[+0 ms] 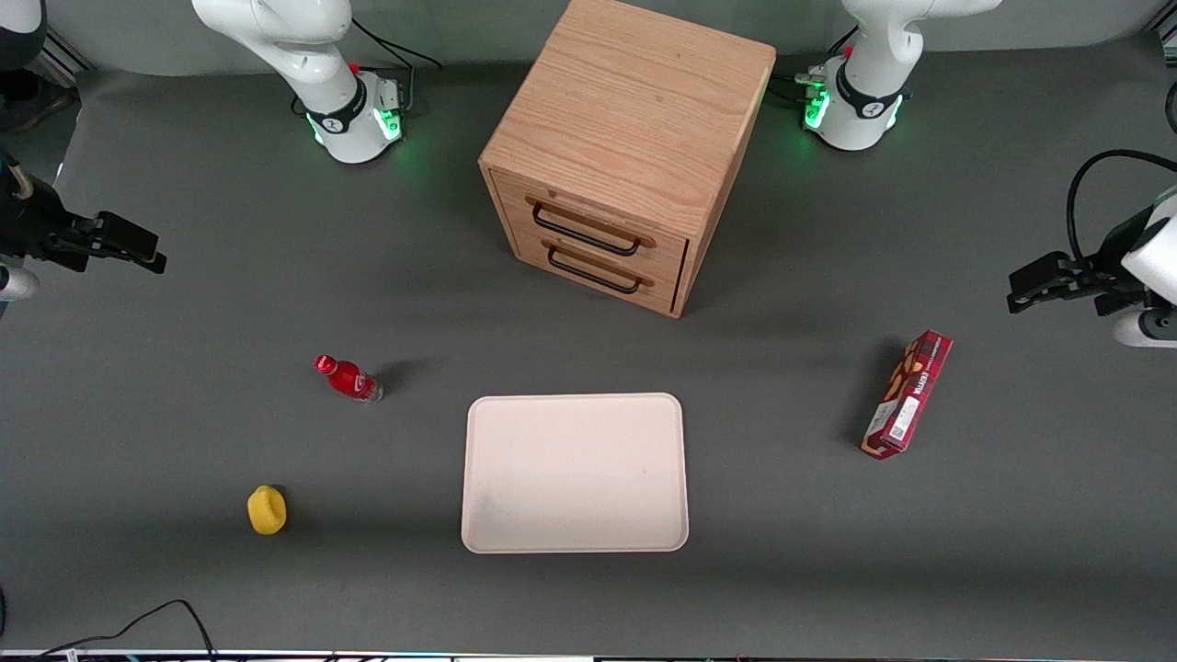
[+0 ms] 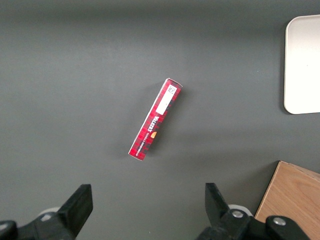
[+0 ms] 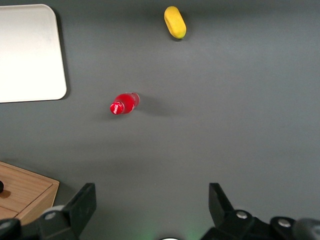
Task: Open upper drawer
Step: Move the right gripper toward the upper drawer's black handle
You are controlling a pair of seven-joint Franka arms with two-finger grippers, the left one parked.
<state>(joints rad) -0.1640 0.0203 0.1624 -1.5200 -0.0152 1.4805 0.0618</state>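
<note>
The light oak cabinet (image 1: 634, 110) stands at the middle of the table. Its upper drawer (image 1: 598, 213) is shut, with a long black bar handle (image 1: 585, 231). The matching lower drawer (image 1: 602, 262) sits under it, also shut. My right gripper (image 1: 150, 254) hangs open and empty at the working arm's end of the table, well apart from the cabinet. In the right wrist view the gripper (image 3: 150, 205) is open over bare mat, with a corner of the cabinet (image 3: 25, 192) showing.
A cream tray (image 1: 575, 542) lies in front of the cabinet, nearer the camera. A red bottle (image 1: 348, 378) and a yellow object (image 1: 267, 509) lie toward the working arm's end. A red box (image 1: 908, 393) lies toward the parked arm's end.
</note>
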